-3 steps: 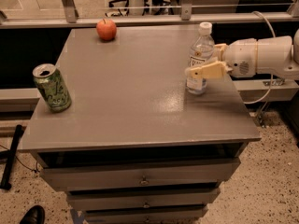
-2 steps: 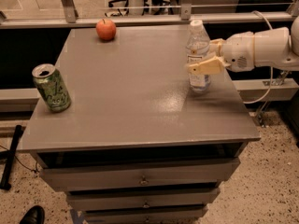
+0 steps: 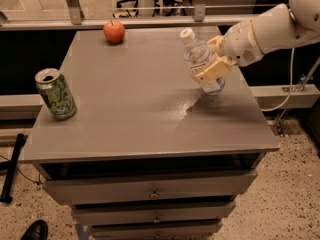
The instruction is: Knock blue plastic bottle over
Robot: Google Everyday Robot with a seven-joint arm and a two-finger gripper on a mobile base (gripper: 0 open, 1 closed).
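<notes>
Slim, clear bluish plastic bottle (image 3: 196, 53), white-capped, tilted left at tan gripper (image 3: 205, 59), grey surface (image 3: 130, 109) underneath; clenched.

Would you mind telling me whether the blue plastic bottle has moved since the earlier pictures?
Yes. The blue plastic bottle has tipped, its cap now leaning toward the apple; the gripper is against its side.

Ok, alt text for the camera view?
A blue plastic bottle tilts at the right of a grey table, the robot's gripper against its side. A green can stands near the left edge, a red apple at the back.
</notes>
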